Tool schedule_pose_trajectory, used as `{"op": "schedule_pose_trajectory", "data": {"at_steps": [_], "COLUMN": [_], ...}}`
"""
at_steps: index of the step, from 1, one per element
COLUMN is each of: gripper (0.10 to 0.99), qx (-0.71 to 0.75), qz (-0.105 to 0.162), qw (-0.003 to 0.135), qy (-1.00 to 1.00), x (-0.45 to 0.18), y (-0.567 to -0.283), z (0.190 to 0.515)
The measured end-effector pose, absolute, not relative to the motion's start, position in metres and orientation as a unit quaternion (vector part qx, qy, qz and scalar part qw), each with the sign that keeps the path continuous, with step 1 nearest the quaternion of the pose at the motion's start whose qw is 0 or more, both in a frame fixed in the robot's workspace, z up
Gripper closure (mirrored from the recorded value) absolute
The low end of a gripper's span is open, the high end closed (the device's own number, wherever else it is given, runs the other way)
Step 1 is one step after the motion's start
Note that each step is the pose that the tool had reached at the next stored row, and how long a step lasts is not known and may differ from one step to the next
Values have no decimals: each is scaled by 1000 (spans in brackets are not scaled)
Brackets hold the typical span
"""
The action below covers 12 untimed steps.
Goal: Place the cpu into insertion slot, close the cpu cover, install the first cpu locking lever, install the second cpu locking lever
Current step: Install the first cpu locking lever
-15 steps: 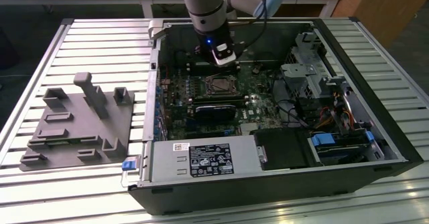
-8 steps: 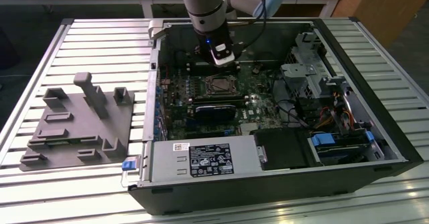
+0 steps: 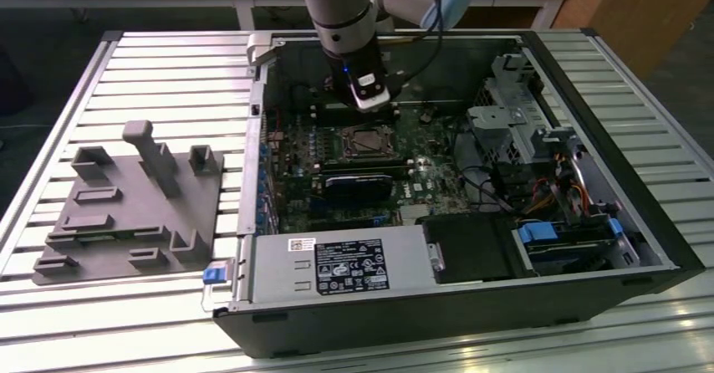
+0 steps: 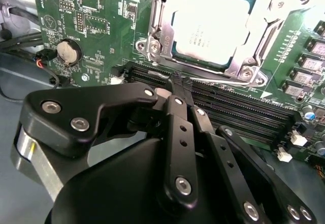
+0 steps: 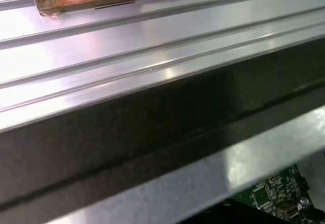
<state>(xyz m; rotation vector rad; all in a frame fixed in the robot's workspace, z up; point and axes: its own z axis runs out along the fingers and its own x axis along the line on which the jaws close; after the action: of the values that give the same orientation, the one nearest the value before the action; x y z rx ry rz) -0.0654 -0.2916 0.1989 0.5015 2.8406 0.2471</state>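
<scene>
Beneath the gripper [image 3: 369, 99], in the exterior view, the socket [image 3: 363, 142] sits on the motherboard [image 3: 441, 181] of the open computer case [image 3: 658, 247], which lies on its side on the slatted table [image 3: 167, 63]. The tool hangs over the board with the socket just past its tip and close to it.

In the second wrist view, the black fingers [image 4: 179, 127] are drawn together to a single point, with nothing between them. Straight ahead of that point lies the cpu [image 4: 213, 23], flat in its slot with the pale metal top facing up. A bank of long black slots [image 4: 238, 107] lies between the tip and the chip, so the two are near but apart. The chip is close to square, with no marked long axis. Its nearest edge runs parallel to those slots, crosswise to the line of the fingers. The cpu cover [image 4: 158, 28] frames the chip and seems to be down over its edges, though I cannot be sure from this angle that it lies fully flat. I cannot make out how the levers sit.

In the first wrist view, the table's ribs run beside the dark case wall. A corner of the green board shows beyond it.
</scene>
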Motion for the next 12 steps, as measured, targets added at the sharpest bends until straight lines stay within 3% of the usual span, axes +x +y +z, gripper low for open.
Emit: {"op": "schedule_pose_trajectory", "data": {"at_steps": [12], "gripper": [980], "qx": [173], "qz": [85], "qw": [124], "qy": [973], "x": [-65], "y": [-292], "z": [195]}}
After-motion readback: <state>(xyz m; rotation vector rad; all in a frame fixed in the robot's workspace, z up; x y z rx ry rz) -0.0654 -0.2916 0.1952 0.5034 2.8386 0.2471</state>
